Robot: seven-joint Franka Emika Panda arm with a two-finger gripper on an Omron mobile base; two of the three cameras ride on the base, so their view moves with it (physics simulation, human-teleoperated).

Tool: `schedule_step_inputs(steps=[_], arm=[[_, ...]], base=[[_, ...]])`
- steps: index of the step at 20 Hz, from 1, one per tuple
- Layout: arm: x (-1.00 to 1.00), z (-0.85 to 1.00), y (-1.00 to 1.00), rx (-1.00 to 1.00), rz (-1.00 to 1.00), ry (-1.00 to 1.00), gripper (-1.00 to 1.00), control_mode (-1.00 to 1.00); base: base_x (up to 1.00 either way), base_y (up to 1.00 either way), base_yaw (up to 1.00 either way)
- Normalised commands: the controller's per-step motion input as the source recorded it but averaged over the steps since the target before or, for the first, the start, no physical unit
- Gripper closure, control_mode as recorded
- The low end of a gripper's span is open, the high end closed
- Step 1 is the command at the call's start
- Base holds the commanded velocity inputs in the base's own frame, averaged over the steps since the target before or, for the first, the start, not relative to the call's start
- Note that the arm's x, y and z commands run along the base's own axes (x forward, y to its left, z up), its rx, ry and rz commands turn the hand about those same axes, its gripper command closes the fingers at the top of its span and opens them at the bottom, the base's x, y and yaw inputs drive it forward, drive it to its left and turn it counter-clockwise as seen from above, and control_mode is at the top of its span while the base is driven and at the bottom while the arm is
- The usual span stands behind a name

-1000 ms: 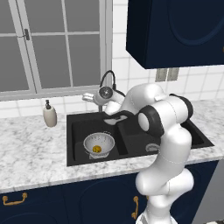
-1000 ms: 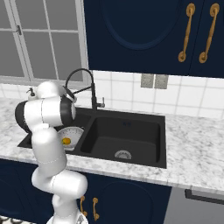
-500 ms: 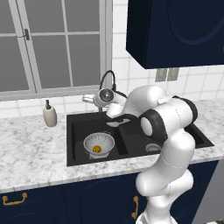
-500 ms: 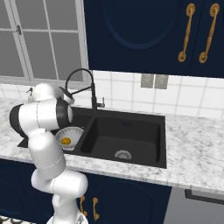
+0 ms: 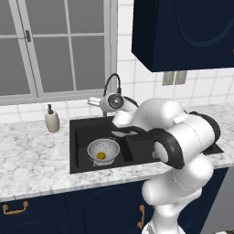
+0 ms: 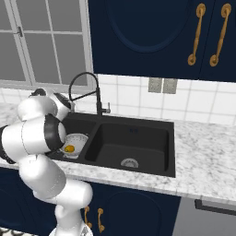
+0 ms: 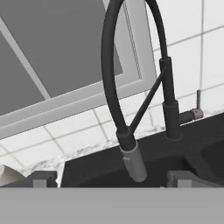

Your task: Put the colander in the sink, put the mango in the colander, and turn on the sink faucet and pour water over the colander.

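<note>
The silver colander (image 5: 103, 149) stands in the left basin of the black sink (image 5: 81, 133), and the yellow mango (image 5: 102, 156) lies inside it. From the right base view the colander (image 6: 76, 142) and mango (image 6: 69, 148) show just past my arm. My gripper (image 5: 94, 101) hovers open and empty above the left basin, level with the black arched faucet (image 5: 112, 82). In the hand view the faucet (image 7: 113, 87) rises straight ahead, its spout head (image 7: 134, 162) between my fingertips (image 7: 43, 178). The small side lever (image 7: 196, 110) sticks up at the right. No stream runs from the spout.
A beige soap dispenser (image 5: 52, 120) stands on the marble counter (image 5: 32, 155) left of the sink. A window (image 5: 55, 45) sits behind the faucet and dark blue wall cabinets (image 6: 152, 32) hang above. The right basin (image 6: 133, 143) holds just its drain (image 6: 129, 162).
My elbow has swung out toward the cameras while the hand edged a little closer to the faucet. Colander and mango have not moved.
</note>
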Motion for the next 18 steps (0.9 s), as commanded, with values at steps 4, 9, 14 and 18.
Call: schedule_step_inputs(steps=[4, 9, 14, 18], arm=[[-0.34, 0.81, -0.31, 0.0, 0.0, 0.09, -1.0, -1.0], [-0.29, 0.38, -0.81, 0.0, 0.02, 0.13, -1.0, -1.0], [-0.14, 0.09, -0.93, 0.0, 0.04, 0.09, -1.0, -1.0], [0.16, -0.03, -0.9, 0.0, 0.0, 0.07, -1.0, -1.0]], base=[[0.0, 0.0, 0.0], [0.0, 0.0, 0.0], [0.0, 0.0, 0.0], [0.0, 0.0, 0.0]])
